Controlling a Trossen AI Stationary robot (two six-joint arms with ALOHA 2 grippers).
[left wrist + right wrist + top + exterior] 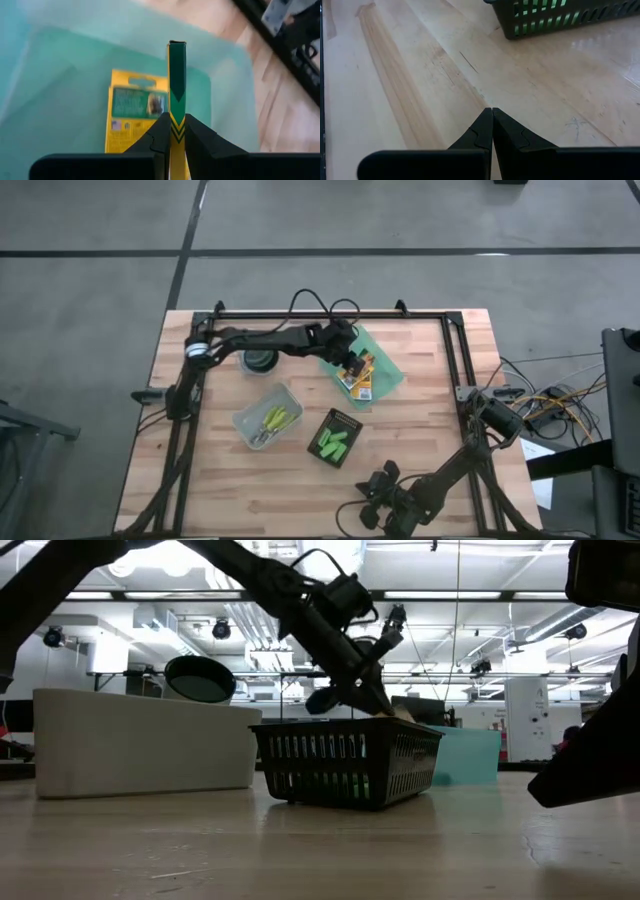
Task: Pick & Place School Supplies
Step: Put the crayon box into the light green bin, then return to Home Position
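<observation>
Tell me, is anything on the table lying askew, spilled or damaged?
Nothing looks spilled or damaged. The left gripper holds one crayon box edge-on over the green tray, where another crayon box lies flat. The right gripper is shut over bare table.

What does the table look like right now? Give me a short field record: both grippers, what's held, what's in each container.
left gripper: shut on a crayon box, held edge-on above the green tray
right gripper: shut, empty, low over bare table at the near edge
green tray: another crayon box lying flat
clear bin: scissors
black basket: green erasers
</observation>
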